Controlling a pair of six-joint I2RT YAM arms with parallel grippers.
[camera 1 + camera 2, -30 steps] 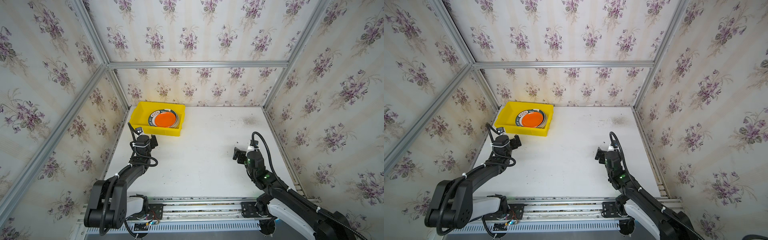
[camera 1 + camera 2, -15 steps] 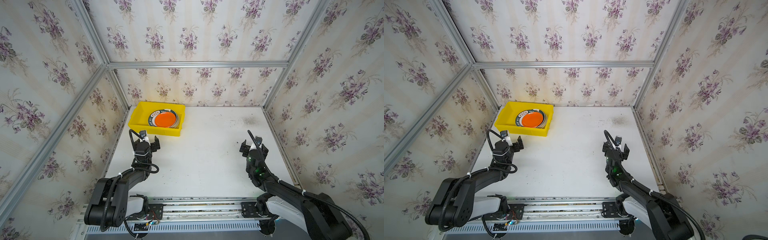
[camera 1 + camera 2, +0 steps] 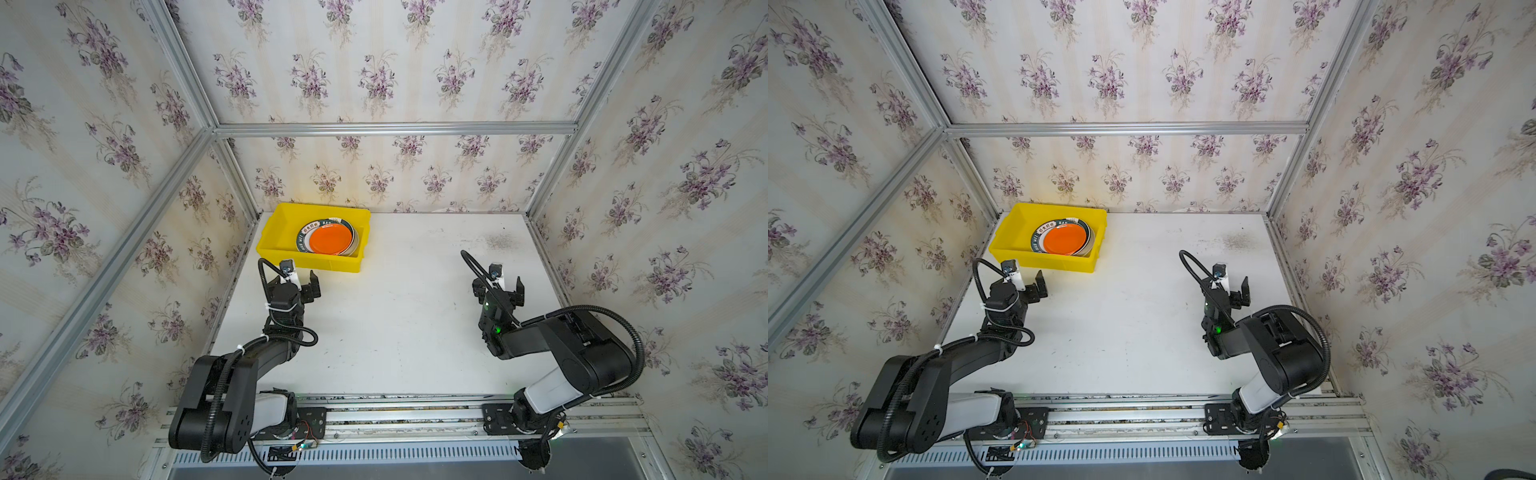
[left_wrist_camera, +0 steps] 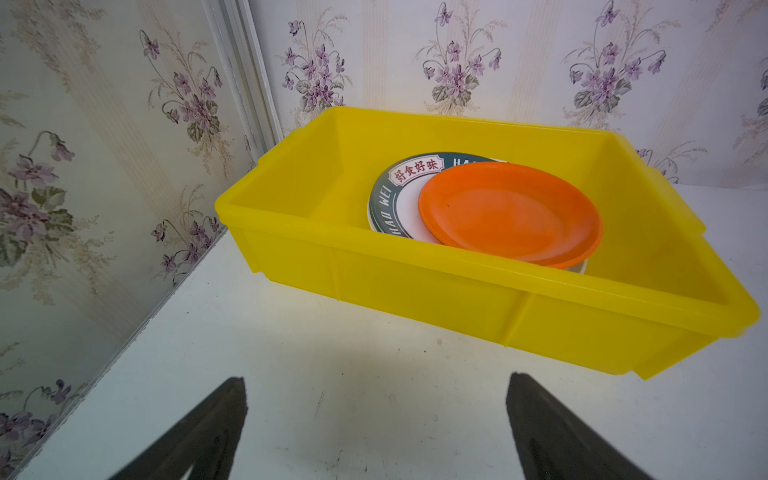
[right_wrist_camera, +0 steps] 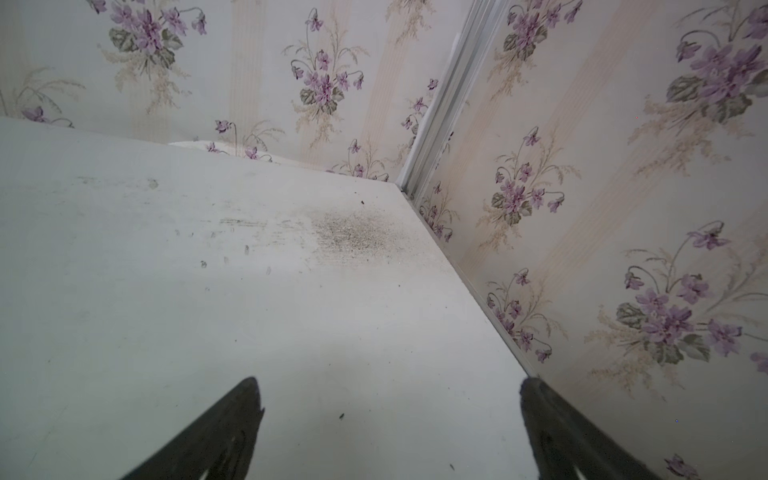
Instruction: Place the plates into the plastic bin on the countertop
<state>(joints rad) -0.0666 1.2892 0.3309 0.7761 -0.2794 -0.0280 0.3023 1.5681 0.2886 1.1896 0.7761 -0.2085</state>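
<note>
Over the last second the right gripper [image 3: 498,286] has swung from facing 11 o'clock to facing 12. Its arm is folded back by the countertop's [image 3: 399,324] 3 o'clock edge, and the pincer is released and holds nothing. The left gripper [image 3: 297,283], at 9 o'clock, has barely shifted; it is spread wide and empty, just short of the plastic bin [image 3: 307,261]. The bin sits unmoved at 11 o'clock, with the plates [image 4: 409,210] stacked inside and an orange plate [image 3: 331,240] on top. The green-rimmed plate [image 4: 384,199] beneath reads "HAO WEI" and, in red, "好食好味".
</note>
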